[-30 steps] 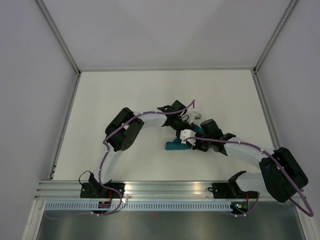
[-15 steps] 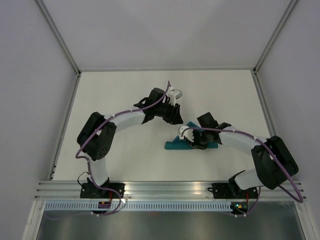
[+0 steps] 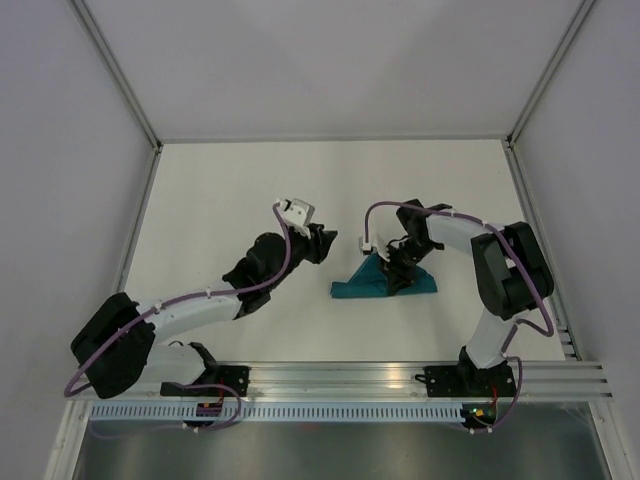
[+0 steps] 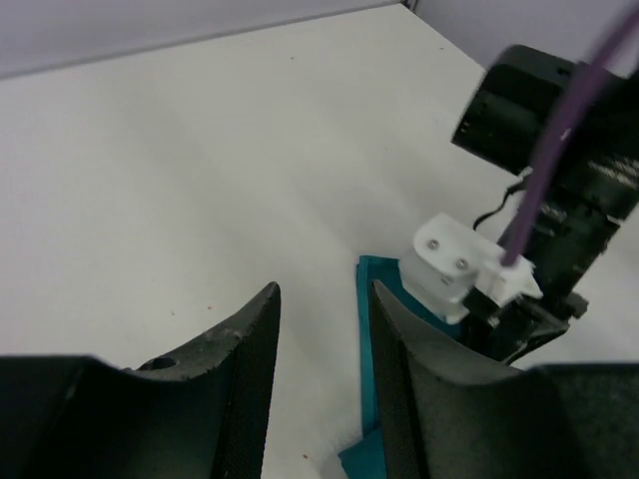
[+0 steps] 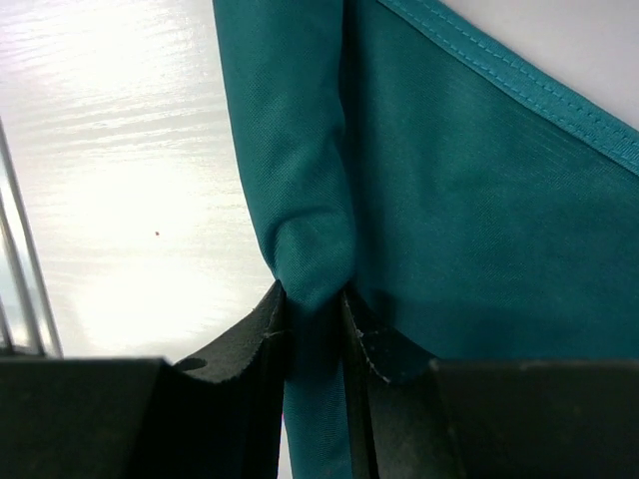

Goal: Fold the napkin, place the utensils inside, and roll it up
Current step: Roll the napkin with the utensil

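The teal napkin [image 3: 375, 283] lies folded and bunched into a small wedge at mid table. It also shows in the right wrist view [image 5: 469, 200] and in the left wrist view [image 4: 374, 329]. My right gripper [image 3: 398, 268] is shut on a fold of the napkin [image 5: 315, 249], its jaws pinching the cloth. My left gripper [image 3: 325, 243] is open and empty, a short way left of the napkin and above the table; its fingers [image 4: 250, 369] frame table and part of the napkin. No utensils are in view.
The white table [image 3: 250, 200] has metal rails along its left and right sides and a rail at the near edge [image 3: 340, 378]. White walls stand behind and beside it. The right arm's wrist camera [image 4: 454, 264] shows over the napkin.
My left arm has drawn back to the left, away from the napkin, and its gripper is open. My right gripper has turned in place at the napkin and holds a fold.
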`<action>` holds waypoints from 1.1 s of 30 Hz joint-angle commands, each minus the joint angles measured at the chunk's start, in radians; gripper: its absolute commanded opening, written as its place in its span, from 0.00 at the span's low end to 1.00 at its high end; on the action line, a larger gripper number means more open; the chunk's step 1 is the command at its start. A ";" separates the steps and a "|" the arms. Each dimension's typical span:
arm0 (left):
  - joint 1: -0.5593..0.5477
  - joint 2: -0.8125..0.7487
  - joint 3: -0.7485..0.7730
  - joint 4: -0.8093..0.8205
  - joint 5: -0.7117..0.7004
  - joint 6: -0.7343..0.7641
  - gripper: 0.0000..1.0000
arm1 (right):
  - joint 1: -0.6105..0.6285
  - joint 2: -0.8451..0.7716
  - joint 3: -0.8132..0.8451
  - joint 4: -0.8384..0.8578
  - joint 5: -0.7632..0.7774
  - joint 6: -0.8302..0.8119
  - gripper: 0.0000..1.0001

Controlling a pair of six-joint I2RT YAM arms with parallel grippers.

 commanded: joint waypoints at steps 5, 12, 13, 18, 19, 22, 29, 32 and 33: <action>-0.282 0.043 -0.075 0.288 -0.326 0.453 0.47 | -0.054 0.252 0.165 -0.276 -0.060 -0.131 0.22; -0.497 0.284 0.019 0.248 -0.347 0.720 0.50 | -0.071 0.347 0.250 -0.320 -0.064 -0.131 0.22; -0.511 0.312 0.049 0.224 -0.361 0.733 0.51 | -0.071 0.361 0.262 -0.328 -0.060 -0.128 0.22; -0.551 0.454 0.111 0.176 -0.312 0.761 0.56 | -0.083 0.395 0.287 -0.339 -0.053 -0.119 0.22; -0.552 0.470 0.126 0.158 -0.285 0.758 0.56 | -0.087 0.404 0.296 -0.342 -0.053 -0.119 0.23; -0.555 0.522 0.158 0.121 -0.220 0.750 0.56 | -0.091 0.411 0.305 -0.345 -0.057 -0.113 0.23; -0.554 0.626 0.201 0.084 -0.188 0.741 0.56 | -0.094 0.447 0.336 -0.365 -0.053 -0.104 0.23; -0.548 0.665 0.220 0.081 -0.188 0.739 0.56 | -0.094 0.457 0.347 -0.369 -0.057 -0.102 0.23; -0.543 0.677 0.236 0.073 -0.209 0.739 0.56 | -0.094 0.464 0.351 -0.372 -0.057 -0.101 0.23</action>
